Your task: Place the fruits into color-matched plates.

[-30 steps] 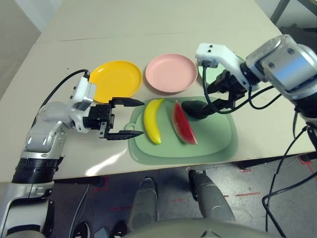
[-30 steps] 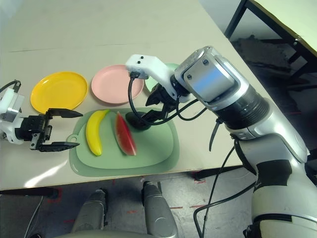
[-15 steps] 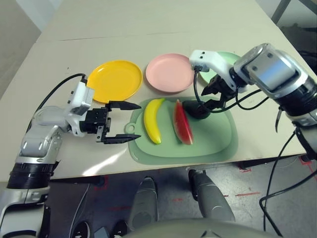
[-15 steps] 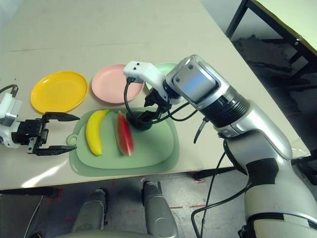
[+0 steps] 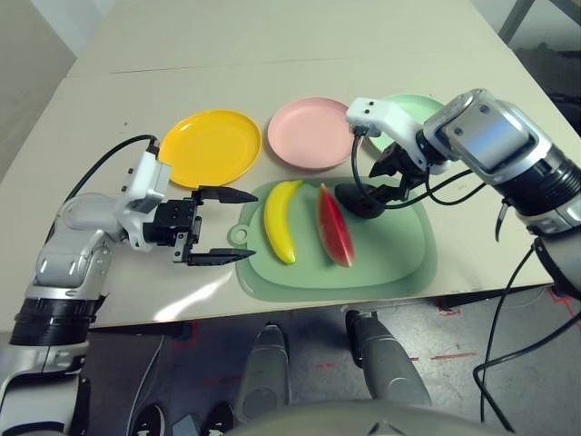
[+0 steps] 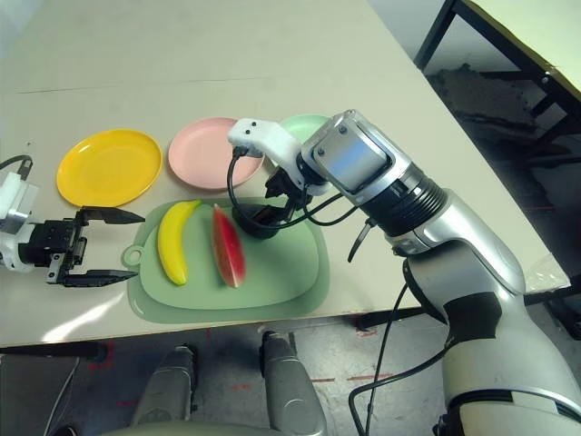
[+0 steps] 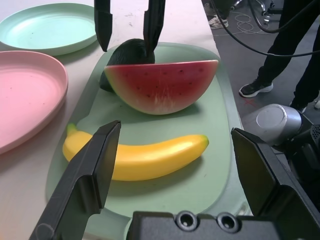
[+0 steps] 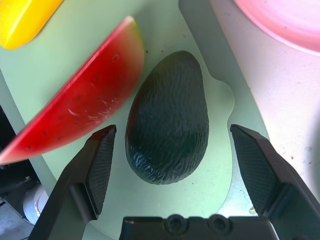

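Avocado (image 8: 167, 117), dark green, lies on the pale green cutting mat (image 5: 381, 263) right of centre in the left eye view, just beside the watermelon wedge (image 5: 333, 226). The right gripper (image 8: 177, 150) hangs over it with its fingers spread wide on either side, not touching it. Left of the wedge on the mat lies the banana (image 5: 280, 219). The left gripper (image 5: 222, 226), at centre left, is wide apart and empty. Above sit the yellow plate (image 5: 211, 146), pink plate (image 5: 313, 133) and mint green plate (image 5: 413, 106).
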Tool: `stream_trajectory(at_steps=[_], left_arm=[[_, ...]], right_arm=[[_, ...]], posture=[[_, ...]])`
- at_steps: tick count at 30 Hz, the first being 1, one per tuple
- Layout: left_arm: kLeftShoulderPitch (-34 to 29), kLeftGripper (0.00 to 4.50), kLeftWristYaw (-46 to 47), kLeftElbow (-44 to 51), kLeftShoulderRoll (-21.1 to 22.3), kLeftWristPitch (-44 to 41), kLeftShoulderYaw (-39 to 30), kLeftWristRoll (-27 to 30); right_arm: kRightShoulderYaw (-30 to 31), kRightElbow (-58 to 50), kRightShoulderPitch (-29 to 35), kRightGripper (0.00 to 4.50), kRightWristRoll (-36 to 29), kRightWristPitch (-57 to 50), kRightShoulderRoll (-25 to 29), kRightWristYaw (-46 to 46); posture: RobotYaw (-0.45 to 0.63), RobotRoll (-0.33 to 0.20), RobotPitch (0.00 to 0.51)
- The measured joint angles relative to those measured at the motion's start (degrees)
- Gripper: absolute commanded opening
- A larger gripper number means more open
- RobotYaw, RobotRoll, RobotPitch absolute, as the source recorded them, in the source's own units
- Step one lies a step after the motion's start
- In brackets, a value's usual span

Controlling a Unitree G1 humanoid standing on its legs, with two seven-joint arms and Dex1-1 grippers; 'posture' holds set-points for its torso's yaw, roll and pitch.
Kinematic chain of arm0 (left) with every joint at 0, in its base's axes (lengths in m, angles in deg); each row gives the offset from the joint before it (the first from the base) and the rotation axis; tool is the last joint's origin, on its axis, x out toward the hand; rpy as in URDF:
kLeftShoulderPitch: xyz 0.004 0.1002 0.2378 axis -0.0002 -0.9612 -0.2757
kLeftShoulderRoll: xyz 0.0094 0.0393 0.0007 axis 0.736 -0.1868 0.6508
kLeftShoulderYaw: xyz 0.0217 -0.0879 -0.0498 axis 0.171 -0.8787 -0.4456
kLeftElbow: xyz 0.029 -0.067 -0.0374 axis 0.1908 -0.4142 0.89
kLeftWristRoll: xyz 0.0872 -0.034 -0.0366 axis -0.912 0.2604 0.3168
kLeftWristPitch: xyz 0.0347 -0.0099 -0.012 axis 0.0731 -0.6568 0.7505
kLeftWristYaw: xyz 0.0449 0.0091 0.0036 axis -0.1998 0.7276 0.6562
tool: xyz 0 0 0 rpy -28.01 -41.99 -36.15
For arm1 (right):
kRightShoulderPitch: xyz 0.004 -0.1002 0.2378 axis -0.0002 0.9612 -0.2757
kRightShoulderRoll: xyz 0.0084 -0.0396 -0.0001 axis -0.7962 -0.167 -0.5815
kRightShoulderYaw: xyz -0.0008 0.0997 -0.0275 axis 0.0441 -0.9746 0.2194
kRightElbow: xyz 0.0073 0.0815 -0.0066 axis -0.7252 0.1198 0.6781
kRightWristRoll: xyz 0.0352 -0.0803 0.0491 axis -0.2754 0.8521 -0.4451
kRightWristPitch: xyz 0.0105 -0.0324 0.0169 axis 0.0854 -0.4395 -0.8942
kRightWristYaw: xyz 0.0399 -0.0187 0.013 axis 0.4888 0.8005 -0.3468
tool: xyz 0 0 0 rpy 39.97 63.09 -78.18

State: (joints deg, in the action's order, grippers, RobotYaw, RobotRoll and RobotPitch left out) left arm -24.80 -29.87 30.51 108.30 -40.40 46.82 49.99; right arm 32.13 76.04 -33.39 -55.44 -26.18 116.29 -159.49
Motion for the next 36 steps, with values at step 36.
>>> stream_trajectory(at_steps=[36], left_arm=[[0.1,4.50,-0.5,-1.2,0.2,2.0,0.0,-1.0]], right_arm=[[0.1,-0.8,3.2,4.46,-1.7,-1.2,-2.2,2.2]], posture=[[-0.04,0.000,0.251]])
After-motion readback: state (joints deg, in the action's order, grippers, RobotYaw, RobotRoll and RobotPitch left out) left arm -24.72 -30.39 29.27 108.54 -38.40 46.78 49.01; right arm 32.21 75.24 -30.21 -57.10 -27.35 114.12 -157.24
